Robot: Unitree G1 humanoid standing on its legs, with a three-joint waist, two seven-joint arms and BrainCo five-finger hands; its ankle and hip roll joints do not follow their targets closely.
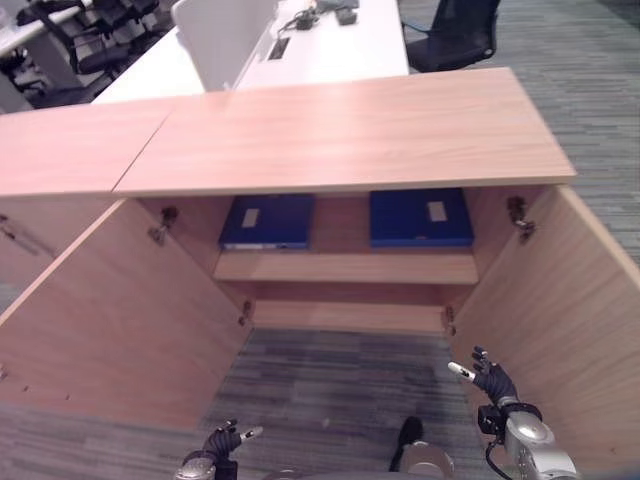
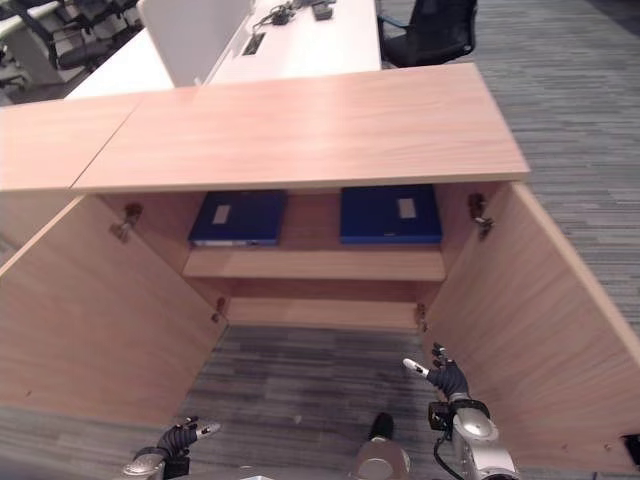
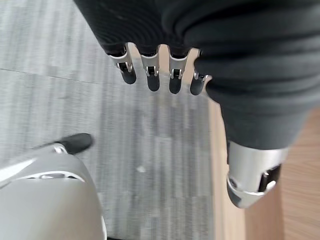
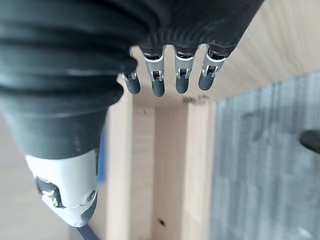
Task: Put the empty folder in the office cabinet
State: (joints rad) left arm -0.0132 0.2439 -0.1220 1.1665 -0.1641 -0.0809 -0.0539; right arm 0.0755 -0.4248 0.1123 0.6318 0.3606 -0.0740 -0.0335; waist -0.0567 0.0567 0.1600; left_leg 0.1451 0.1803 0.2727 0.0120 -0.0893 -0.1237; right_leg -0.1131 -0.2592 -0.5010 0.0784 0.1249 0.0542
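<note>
**Blue folders flat on the cabinet shelf**

Blue, with a pale label each: we see two folders lying flat on the upper shelf (image 1: 345,267) of the wooden cabinet (image 1: 340,135), the left folder (image 1: 267,221) and the right folder (image 1: 421,217) well apart, bare shelf between them. Both doors, the left door (image 1: 110,320) and the right door (image 1: 565,320), stand wide open. Grey carpet (image 1: 330,380) lies open between them. Our left hand (image 1: 224,441) and right hand (image 1: 490,381) hang low, fingers relaxed, holding nothing.
</note>
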